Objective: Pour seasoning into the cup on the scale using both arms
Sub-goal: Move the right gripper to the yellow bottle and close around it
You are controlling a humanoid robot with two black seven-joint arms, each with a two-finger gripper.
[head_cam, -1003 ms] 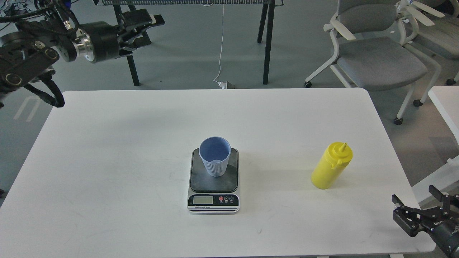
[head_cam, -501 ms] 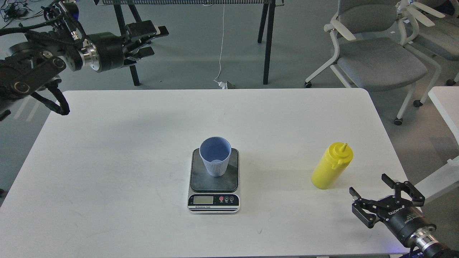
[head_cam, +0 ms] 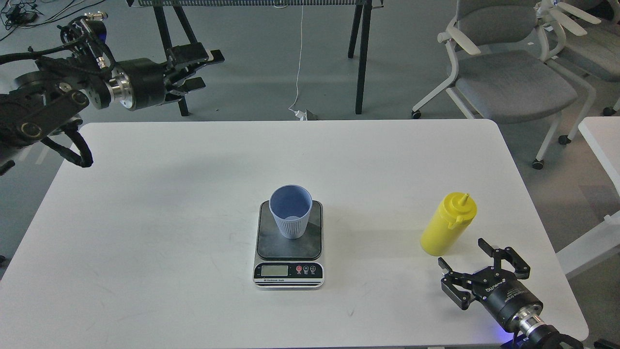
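Note:
The yellow seasoning bottle (head_cam: 446, 224) stands upright on the right part of the white table (head_cam: 193, 194). The light-blue ribbed cup (head_cam: 290, 212) stands upright on the dark platform of the scale (head_cam: 289, 247) at the table's middle. My right gripper (head_cam: 464, 253) is open and empty, just below the bottle's base, its fingers pointing up toward it. My left gripper (head_cam: 203, 68) is open and empty, held high beyond the table's far left corner, pointing right.
Grey office chairs (head_cam: 508, 72) stand beyond the table's far right. Black stand legs (head_cam: 361, 58) and a white cable (head_cam: 298, 63) are behind the far edge. Another white table (head_cam: 603, 140) is at the right.
My right gripper has come in from the lower right corner, moving left and up toward the bottle's base. My left arm shifted slightly right and down. The bottle, cup and scale have not moved.

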